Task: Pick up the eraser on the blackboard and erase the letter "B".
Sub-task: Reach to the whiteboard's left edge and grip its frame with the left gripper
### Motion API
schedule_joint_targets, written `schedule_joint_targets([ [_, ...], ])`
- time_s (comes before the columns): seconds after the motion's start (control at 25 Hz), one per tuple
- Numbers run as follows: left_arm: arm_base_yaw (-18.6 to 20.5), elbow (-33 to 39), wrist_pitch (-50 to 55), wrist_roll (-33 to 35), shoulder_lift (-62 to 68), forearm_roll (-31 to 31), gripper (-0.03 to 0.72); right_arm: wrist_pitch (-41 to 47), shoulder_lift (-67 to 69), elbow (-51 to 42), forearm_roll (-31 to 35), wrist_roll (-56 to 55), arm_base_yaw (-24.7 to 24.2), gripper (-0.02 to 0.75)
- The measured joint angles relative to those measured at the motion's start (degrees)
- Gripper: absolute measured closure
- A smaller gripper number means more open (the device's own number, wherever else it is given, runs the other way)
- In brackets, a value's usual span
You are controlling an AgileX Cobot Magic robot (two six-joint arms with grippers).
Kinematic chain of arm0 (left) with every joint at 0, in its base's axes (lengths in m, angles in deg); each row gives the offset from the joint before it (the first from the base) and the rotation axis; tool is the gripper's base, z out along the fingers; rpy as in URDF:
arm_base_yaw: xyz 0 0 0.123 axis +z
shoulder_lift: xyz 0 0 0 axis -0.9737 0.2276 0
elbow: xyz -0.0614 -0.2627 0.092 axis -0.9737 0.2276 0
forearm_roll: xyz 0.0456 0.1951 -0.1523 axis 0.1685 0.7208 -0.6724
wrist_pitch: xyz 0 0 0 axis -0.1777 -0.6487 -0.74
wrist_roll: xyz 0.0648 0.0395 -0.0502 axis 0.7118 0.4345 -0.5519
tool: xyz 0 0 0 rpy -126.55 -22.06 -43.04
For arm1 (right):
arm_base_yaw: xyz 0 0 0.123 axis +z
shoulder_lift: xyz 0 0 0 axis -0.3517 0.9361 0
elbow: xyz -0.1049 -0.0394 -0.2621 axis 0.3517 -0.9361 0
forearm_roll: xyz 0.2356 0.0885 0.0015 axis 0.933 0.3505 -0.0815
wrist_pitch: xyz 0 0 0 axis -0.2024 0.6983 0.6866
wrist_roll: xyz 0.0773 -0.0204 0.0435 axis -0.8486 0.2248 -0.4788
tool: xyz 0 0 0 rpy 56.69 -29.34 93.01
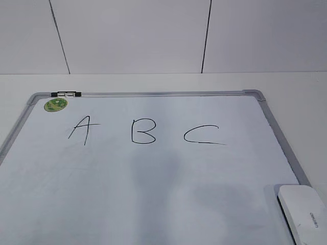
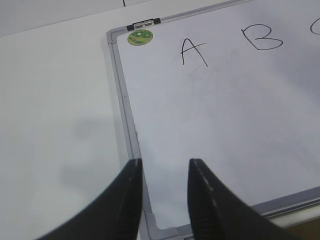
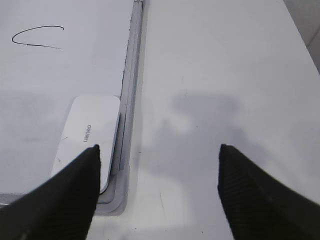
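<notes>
Starting at our right gripper, we see its two dark fingers spread wide with nothing between them, hanging above the bare white table just beside the board's right edge. The left of those fingers overlaps the near end of the eraser in the wrist view, though we cannot tell whether it touches it. The eraser lies flat on the blackboard, tucked into its near right corner, with its long axis running parallel to the grey right frame rail and pressed close against it. Its small grey lettering runs along that same axis, and its far end points toward the board's far right corner.

Our left gripper hangs with its fingers parted by a narrow gap and holding nothing, over the board's near left corner, one finger over the left frame rail.

In the exterior view the eraser sits at the lower right, angled slightly along the frame, well apart from the letter "B". That letter stands whole in the board's upper middle, between the "A" and the "C". A round green sticker sits in the far left corner, just below a small black-and-silver clip on the top rail.
</notes>
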Motion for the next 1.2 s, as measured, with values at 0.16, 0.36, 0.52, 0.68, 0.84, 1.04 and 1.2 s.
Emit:
schedule_joint_targets([
  [0.16,0.00,0.00,0.00,0.00,0.00,0.00,0.449,0.00,0.00,0.00,0.00,0.00,0.00,0.190],
  [0.36,0.00,0.00,0.00,0.00,0.00,0.00,0.449,0.00,0.00,0.00,0.00,0.00,0.00,0.190],
  [0.52,0.00,0.00,0.00,0.00,0.00,0.00,0.449,0.00,0.00,0.00,0.00,0.00,0.00,0.190],
  [0.68,0.00,0.00,0.00,0.00,0.00,0.00,0.449,0.00,0.00,0.00,0.00,0.00,0.00,0.190],
  [0.84,0.00,0.00,0.00,0.00,0.00,0.00,0.449,0.00,0.00,0.00,0.00,0.00,0.00,0.190],
  [1.04,0.00,0.00,0.00,0.00,0.00,0.00,0.449,0.00,0.00,0.00,0.00,0.00,0.00,0.190],
  [1.2,0.00,0.00,0.00,0.00,0.00,0.00,0.449,0.00,0.00,0.00,0.23,-0.43,0.00,0.190],
])
